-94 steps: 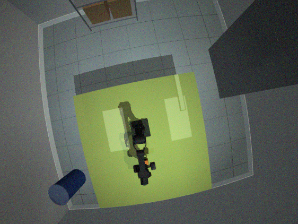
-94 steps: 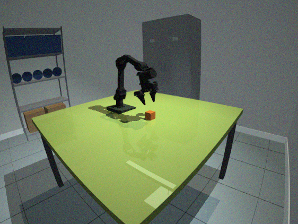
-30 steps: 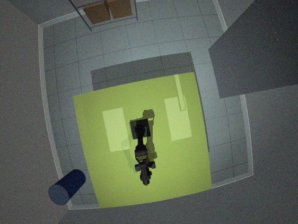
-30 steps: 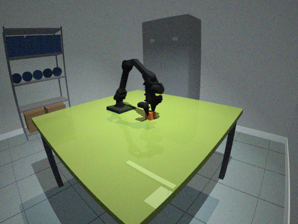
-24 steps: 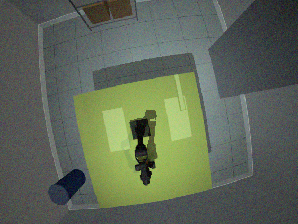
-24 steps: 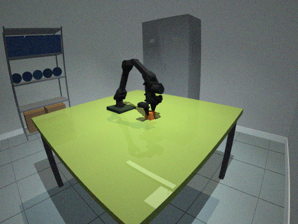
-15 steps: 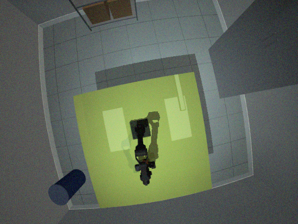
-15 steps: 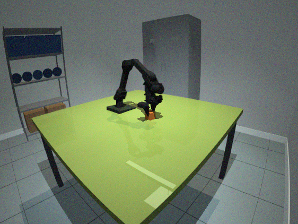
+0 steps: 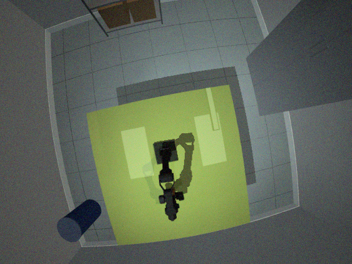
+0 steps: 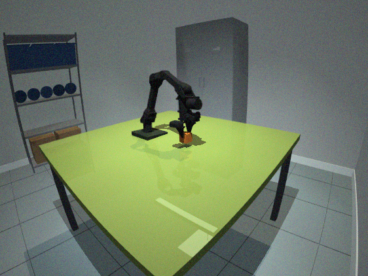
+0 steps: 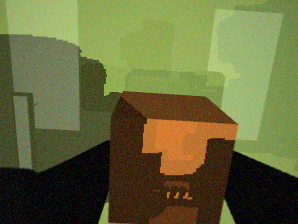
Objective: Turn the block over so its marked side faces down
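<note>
The orange block [image 10: 186,138] [image 11: 131,170] stands upright at the table [image 9: 141,216] [image 10: 114,183]. Only a sliver of it shows beside the arm in the top view. My gripper [image 10: 185,134] [image 11: 165,152] points down and is shut on the block, with a dark finger against each of two opposite sides. In the wrist view the block's faces look plain brown and orange, crossed by jagged shadows, and I cannot make out the marked side. Whether its underside touches the table or hangs just above it is too small to tell.
The arm's dark base plate [image 9: 158,156] [image 10: 149,133] stands on the table behind the gripper. Pale light patches and the arm's shadows lie on the tabletop. A shelf rack [image 10: 52,125], a grey cabinet [image 10: 209,65] and a blue cylinder [image 9: 82,216] stand off the table.
</note>
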Motion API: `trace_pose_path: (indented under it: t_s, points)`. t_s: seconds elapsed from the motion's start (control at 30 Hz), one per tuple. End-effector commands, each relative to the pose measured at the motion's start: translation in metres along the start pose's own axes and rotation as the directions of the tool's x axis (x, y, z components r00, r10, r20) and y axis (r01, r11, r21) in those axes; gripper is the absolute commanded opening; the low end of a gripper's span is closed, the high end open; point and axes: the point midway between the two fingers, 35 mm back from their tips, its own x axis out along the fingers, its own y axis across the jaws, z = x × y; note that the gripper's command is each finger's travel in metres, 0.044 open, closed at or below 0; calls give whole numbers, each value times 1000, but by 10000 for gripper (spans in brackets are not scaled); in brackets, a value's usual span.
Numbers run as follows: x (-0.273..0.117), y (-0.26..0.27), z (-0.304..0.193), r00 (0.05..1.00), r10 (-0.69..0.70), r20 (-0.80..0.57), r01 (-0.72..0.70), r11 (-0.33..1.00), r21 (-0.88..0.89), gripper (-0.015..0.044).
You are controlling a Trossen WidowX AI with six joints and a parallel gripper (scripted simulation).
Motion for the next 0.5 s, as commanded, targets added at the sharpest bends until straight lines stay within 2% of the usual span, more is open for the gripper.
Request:
trace_pose_path:
  t_s: [0.0, 0.47]
  points:
    - [2, -1, -1, 999, -3, 39, 3, 1000, 1, 0]
    - [6, -1, -1, 967, -4, 256, 3, 1000, 3, 0]
